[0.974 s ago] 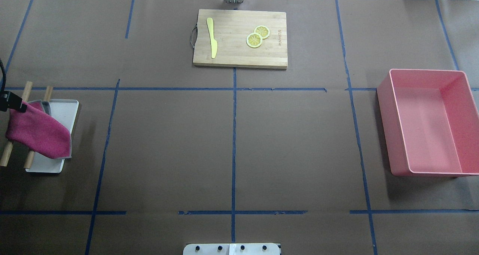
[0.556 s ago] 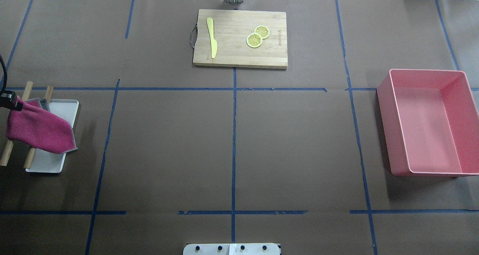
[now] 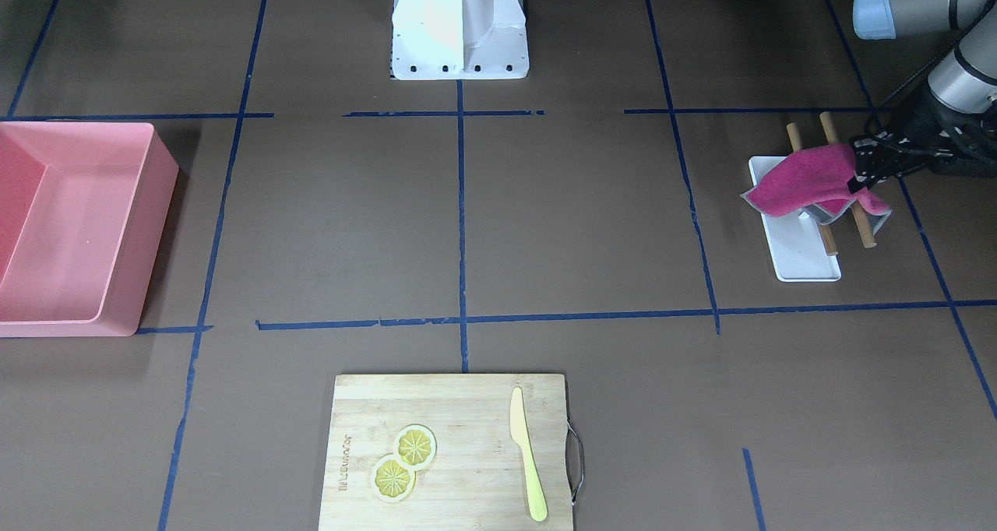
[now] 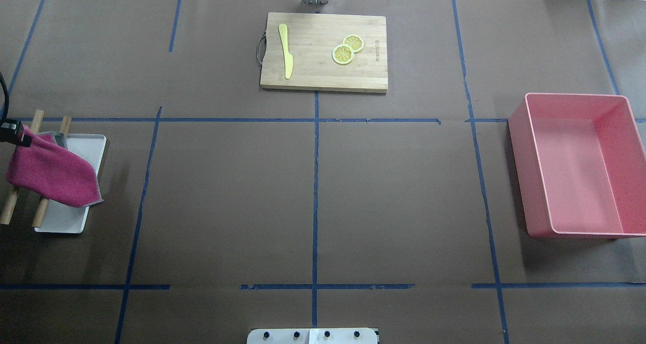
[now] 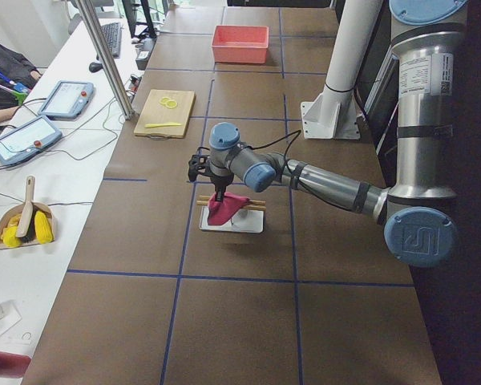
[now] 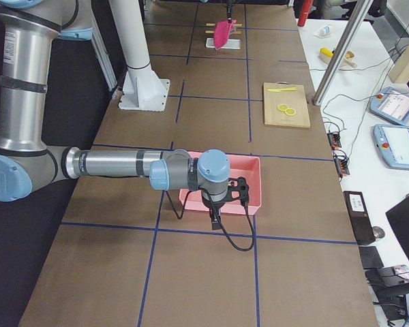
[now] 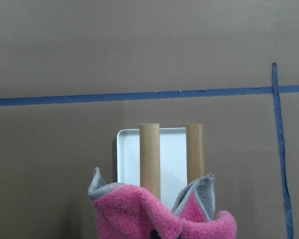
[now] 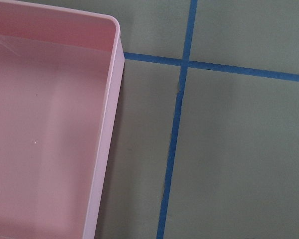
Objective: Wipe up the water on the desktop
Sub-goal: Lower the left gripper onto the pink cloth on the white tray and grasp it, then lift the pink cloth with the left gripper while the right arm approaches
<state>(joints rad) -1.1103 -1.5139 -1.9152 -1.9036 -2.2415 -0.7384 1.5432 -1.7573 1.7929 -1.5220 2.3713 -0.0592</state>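
Overhead exterior, left edge: what's your left claw got?

Me: It's clamped on the pink cloth, dangling over the white tray and wooden rods on the brown desktop. My right claw, by the pink bin: empty.

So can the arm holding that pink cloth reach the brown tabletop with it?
Probably yes: the left gripper holds the cloth over the white tray, and nothing stands on the desktop square beside it.

Matte brown desktop gridded with dark-blue tape lines; magenta cloth edged grey; white tray; pink bin; yellow knife.
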